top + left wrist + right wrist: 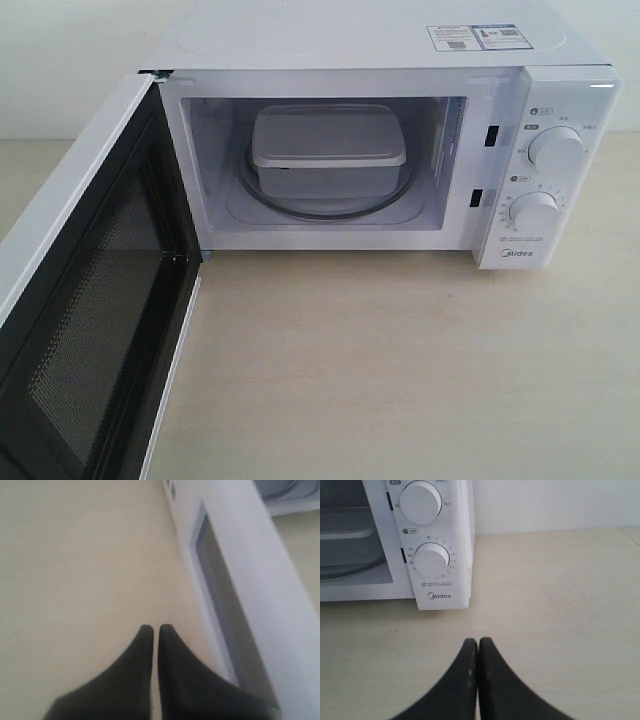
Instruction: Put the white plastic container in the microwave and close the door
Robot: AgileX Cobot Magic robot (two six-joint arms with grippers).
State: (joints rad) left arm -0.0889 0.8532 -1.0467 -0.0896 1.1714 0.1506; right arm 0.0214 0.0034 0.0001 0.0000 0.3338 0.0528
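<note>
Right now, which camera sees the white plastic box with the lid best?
The exterior view: the whole rectangular white plastic container sits inside the open white microwave. The right wrist view catches only a blurry corner; the left wrist view shows none clearly.

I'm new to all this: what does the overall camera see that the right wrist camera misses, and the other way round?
Only the exterior view shows the door, swung wide open with its black mesh inner face, and the whole white plastic container, lidded, inside the microwave. Only the right wrist view shows the right gripper, shut and empty over the table in front of the control panel. Both show the upper dial, the lower dial and the Midea logo.
</note>
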